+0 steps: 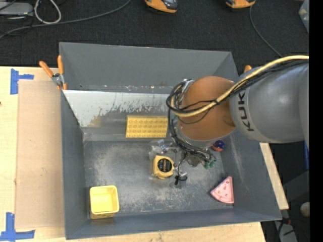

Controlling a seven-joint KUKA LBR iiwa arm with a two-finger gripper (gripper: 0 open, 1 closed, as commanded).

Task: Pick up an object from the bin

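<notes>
My gripper (178, 176) hangs low in the middle of the bin, under the orange cover, with its dark fingertips just right of a yellow and black tape measure (162, 166). A clear crumpled plastic piece (160, 147) lies just above the tape measure. A small blue and red thing (218, 145) peeks out at the right of the cover. I see nothing between the fingers.
A yellow studded plate (146, 127) leans at the back wall. A yellow square tub (104, 200) sits in the front left corner. A pink wedge (223, 190) lies at the front right. The arm covers the bin's right middle.
</notes>
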